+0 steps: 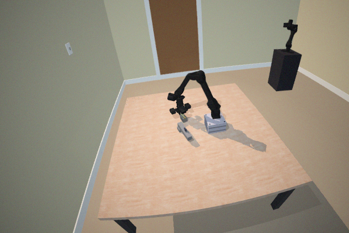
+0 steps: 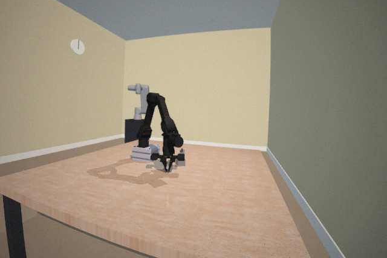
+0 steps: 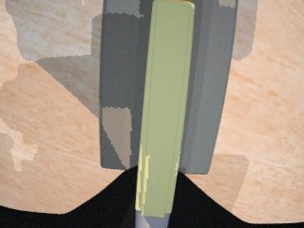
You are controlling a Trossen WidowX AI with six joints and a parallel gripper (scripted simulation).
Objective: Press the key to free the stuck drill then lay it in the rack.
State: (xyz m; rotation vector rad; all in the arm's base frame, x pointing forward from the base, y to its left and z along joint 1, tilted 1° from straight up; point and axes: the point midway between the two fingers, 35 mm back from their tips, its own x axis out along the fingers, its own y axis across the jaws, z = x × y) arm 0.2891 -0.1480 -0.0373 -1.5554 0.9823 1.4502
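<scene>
The drill [image 3: 166, 95] [image 1: 184, 115] is a yellow-green bar with a pale grey end. My gripper [image 3: 152, 166] [image 1: 181, 113] [image 2: 167, 170] points down, shut on the drill near that pale end. The dark grey rack [image 3: 214, 90] [image 1: 184, 119] lies beneath it. The drill is lined up over the rack's groove, slightly askew; whether it rests in the groove or hangs just above cannot be told. The grey block [image 1: 188, 136] [image 2: 181, 162] stands apart from the rack, with a small dark part on top, seemingly the key [image 1: 185, 129]. No drill shows in the block.
The arm's pale grey base box [image 1: 216, 126] [image 2: 142, 154] stands on the wooden table [image 1: 169, 179] [image 2: 218, 205], to the right of the block and rack in the top view. Another black arm stands on a dark pedestal [image 1: 284, 69] beyond the table.
</scene>
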